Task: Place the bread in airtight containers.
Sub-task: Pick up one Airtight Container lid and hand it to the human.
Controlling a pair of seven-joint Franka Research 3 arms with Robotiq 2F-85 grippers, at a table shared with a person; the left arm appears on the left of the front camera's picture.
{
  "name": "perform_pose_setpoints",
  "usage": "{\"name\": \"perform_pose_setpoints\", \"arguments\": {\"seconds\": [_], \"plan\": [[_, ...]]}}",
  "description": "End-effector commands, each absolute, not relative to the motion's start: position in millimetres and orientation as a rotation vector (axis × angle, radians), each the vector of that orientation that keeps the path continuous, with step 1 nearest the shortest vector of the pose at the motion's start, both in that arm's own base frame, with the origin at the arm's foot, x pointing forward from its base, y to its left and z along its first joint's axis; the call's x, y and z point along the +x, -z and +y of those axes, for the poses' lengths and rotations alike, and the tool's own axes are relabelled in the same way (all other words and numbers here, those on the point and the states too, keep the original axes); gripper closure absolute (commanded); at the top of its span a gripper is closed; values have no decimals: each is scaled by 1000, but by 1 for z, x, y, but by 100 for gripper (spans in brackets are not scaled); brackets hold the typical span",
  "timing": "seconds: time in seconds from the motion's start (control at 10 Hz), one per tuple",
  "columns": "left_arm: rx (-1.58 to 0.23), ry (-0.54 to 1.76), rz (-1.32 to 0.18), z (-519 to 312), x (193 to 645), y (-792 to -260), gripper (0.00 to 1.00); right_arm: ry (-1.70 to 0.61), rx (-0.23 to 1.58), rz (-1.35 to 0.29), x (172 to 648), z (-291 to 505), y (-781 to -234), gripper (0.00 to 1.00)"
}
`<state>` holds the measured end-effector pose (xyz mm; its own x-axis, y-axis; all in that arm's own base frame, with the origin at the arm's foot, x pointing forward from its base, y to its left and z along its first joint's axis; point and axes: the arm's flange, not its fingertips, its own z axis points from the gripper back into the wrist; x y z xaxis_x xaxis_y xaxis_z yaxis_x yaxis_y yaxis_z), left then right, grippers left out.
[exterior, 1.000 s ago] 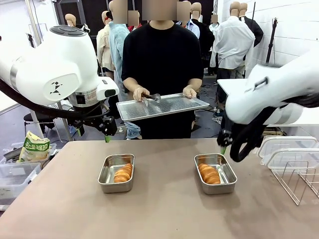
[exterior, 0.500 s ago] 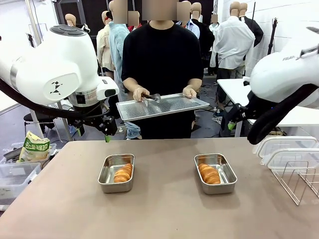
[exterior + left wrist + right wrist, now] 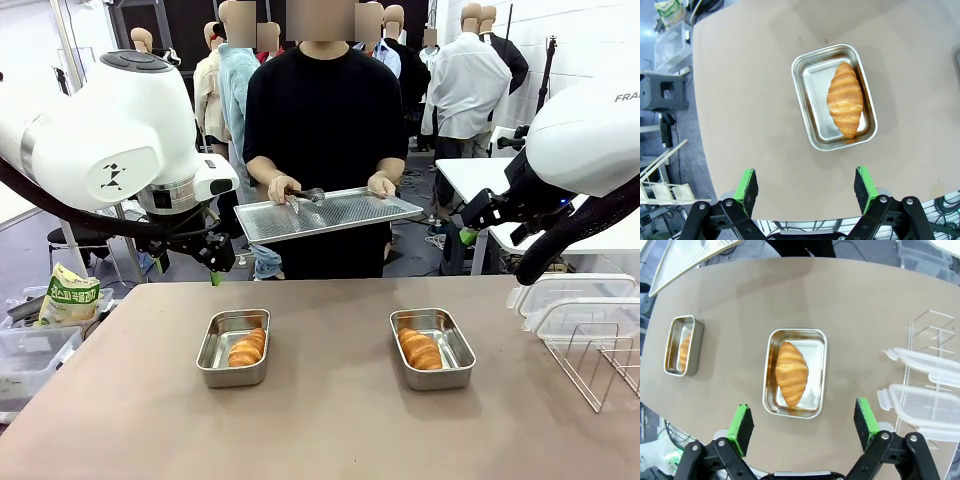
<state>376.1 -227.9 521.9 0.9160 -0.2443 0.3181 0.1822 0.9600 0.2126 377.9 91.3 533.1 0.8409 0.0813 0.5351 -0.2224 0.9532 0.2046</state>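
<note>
Left tool (image 3: pixel 805 176), right tool (image 3: pixel 802 413) open, empty.

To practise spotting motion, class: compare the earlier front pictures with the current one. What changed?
The right gripper rose from beside the right tub and drew back rightward, open, holding nothing. The left gripper, the left tub, the two croissants and the person's tray stayed put.

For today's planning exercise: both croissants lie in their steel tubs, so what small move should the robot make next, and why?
Probably swing the open right gripper toward the clear plastic snap lids: each golden-brown croissant already lies in an uncovered rectangular stainless-steel tub.
</note>
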Motion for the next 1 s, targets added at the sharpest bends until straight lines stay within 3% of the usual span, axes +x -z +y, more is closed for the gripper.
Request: {"name": "perform_pose_setpoints", "arguments": {"seconds": [0.0, 0.9], "plan": [[183, 221, -342, -228, 377, -524, 0, -151, 299, -570, 380, 87, -522, 0], [183, 221, -342, -228, 377, -524, 0, -162, 265, -550, 378, 91, -533, 0]]}}
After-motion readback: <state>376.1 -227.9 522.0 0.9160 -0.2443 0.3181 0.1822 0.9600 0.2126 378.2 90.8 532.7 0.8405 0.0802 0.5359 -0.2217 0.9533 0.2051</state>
